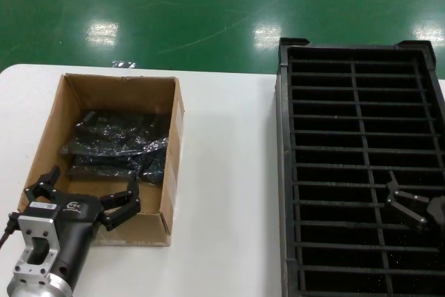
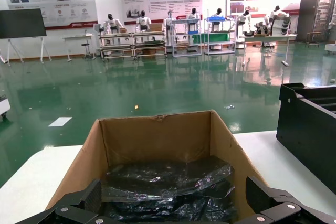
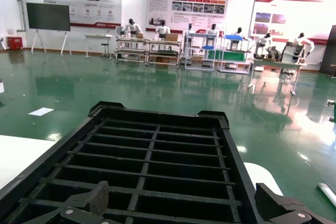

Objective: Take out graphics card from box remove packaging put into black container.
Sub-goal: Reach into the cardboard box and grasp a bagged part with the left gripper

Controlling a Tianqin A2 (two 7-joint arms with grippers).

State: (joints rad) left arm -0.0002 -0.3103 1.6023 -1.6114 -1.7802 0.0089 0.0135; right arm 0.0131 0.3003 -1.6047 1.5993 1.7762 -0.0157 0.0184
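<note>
The brown cardboard box (image 1: 171, 145) stands on the left of the white table, holding several crinkly dark plastic bags of packaging (image 1: 117, 142). No bare graphics card shows; whatever the bags hold is hidden. My left gripper (image 1: 87, 191) hovers open over the box's near end, its fingers (image 2: 88, 196) spread wide on either side of the packaging (image 2: 168, 182) and touching nothing. The black container (image 1: 281, 172) fills the right side, its slots holding nothing. My right gripper (image 1: 406, 201) hangs open above its near right part, nothing held, fingers (image 3: 98, 198) over the slots (image 3: 157, 156).
A strip of bare white table (image 1: 226, 193) separates box and container. The box's walls (image 2: 157, 139) rise around the bags. The container's corner (image 2: 307, 129) stands off to the side of the box. Green floor (image 1: 208, 12) lies beyond the table's far edge.
</note>
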